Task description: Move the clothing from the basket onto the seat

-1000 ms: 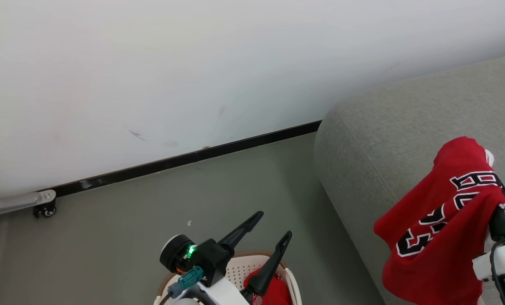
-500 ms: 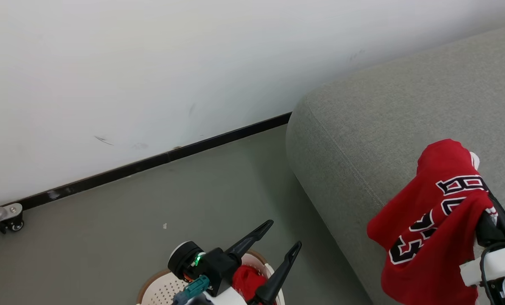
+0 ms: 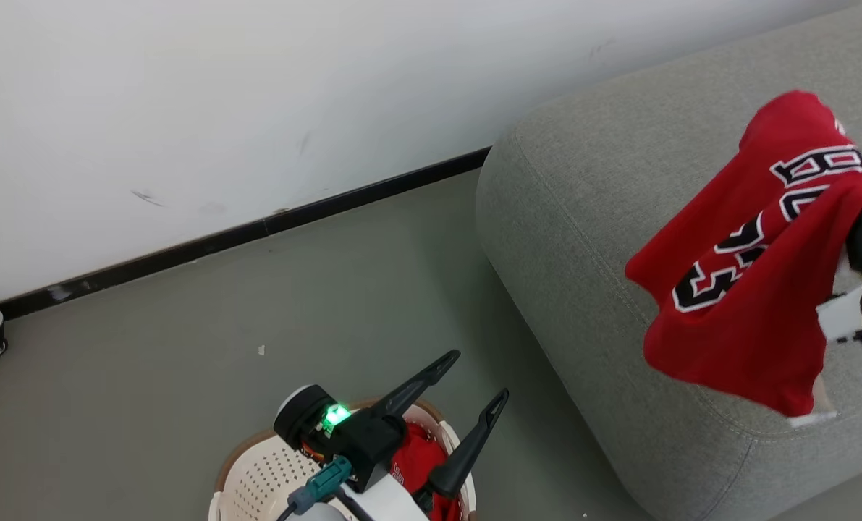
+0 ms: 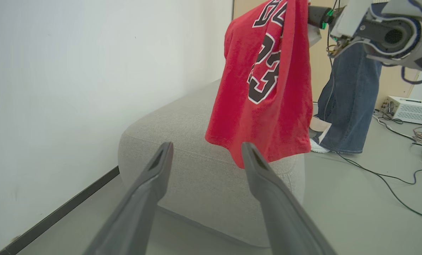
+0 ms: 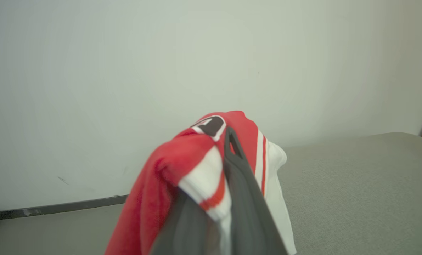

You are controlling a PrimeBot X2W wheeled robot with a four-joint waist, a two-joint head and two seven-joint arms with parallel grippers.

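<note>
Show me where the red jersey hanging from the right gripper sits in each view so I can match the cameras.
Head view: red jersey at the right edge, hanging in front of the grey sofa.
Left wrist view: jersey top centre, hanging over the sofa's end, beyond the open left gripper.
Right wrist view: jersey lower centre, bunched around the shut right gripper.
Shared landmark: the sofa where it meets the white wall.

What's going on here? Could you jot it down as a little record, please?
Right end effector: shut on red jersey, hanging over the grey sofa
Left end effector: open, empty, above the basket
Basket: on floor, second red garment inside
Bystander: person in jeans beyond the sofa
</note>
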